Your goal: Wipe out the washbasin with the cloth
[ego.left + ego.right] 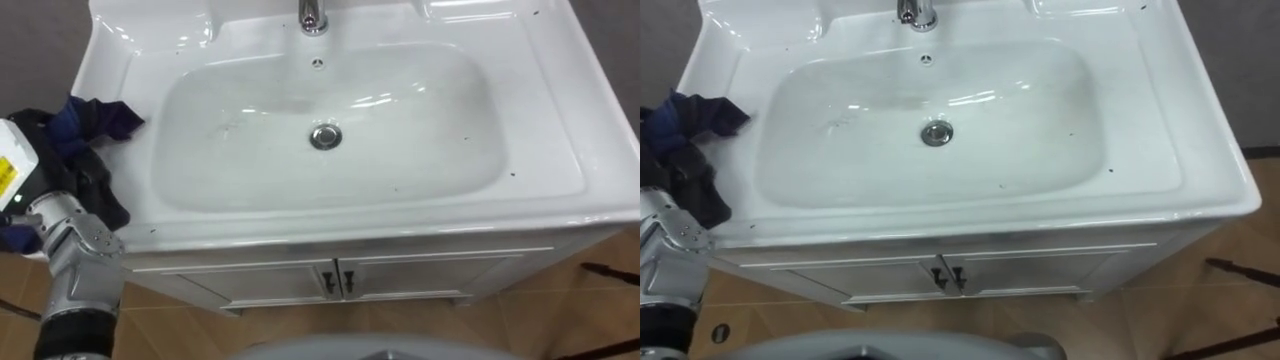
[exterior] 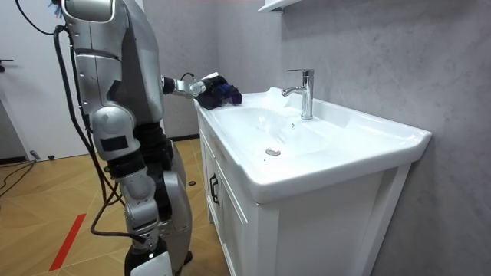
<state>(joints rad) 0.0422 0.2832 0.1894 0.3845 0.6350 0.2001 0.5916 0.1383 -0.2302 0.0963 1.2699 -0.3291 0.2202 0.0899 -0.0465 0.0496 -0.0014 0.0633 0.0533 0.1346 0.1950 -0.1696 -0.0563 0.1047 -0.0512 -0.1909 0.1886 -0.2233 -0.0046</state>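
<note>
Starting at the left rim of the basin (image 1: pixel 560 120), a dark blue and black cloth (image 1: pixel 98 120) lies bunched on the flat ledge, outside the bowl. It is judged to be light, soft and limp: it will fold and drag rather than slide as one piece, and should hold best if taken in a full handful at the thick of the bunch, not by a loose corner.

The left hand (image 2: pixel 196 87) is at that same corner, with the cloth heaped over and against it. Whether it is closed on the cloth cannot be told, as the cloth covers the front of the hand. The forearm reaches out roughly level from the body towards the ledge, with the wrist just off the basin's edge.

The bowl is glossy white and looks slippery; small dark specks are scattered over the rim and inner slope. The drain (image 1: pixel 325 136) sits at the centre, with the tap (image 1: pixel 312 15) behind it.

The right hand (image 2: pixel 151 259) hangs low beside the body in the room view; its state cannot be told.
</note>
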